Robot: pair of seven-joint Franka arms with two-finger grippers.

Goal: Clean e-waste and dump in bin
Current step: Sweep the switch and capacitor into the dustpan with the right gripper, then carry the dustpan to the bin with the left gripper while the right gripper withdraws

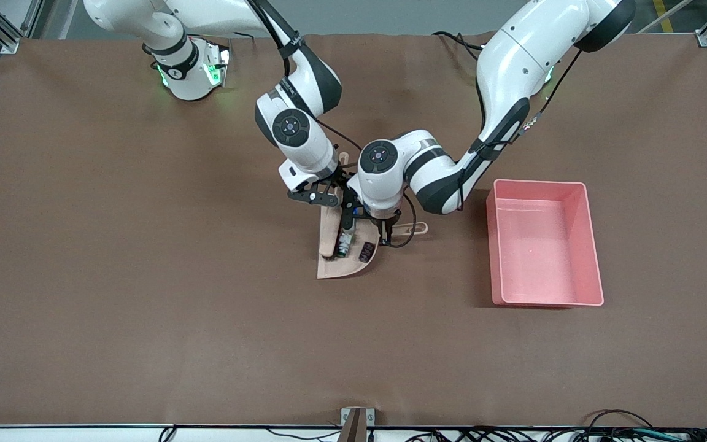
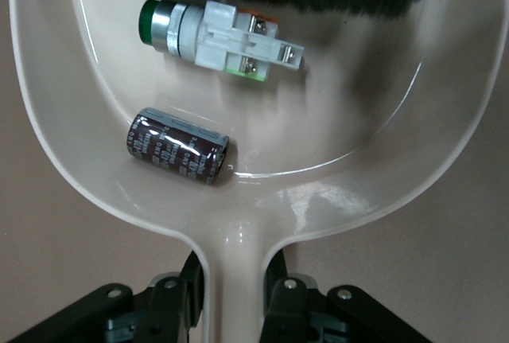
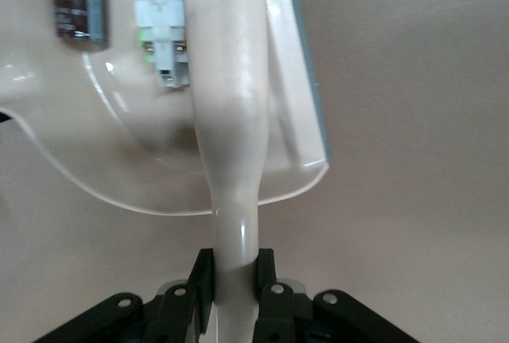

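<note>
The left pincer (image 2: 235, 299) is clenched on the dustpan (image 2: 334, 144) handle. The right pincer (image 3: 235, 295) is clenched on the brush (image 3: 231, 120) handle, the brush lying over the pan. Both e-waste pieces rest in the pan: the white part (image 2: 227, 37) and the dark cylinder (image 2: 179, 146), apart, the part apparently near the bristles. The pink bin (image 1: 544, 242) stands on the tabletop (image 1: 145, 276), toward the left arm's end.

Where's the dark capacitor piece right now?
In the left wrist view, the dark cylinder lies inside the dustpan, beside the white part, near the handle's root.
</note>
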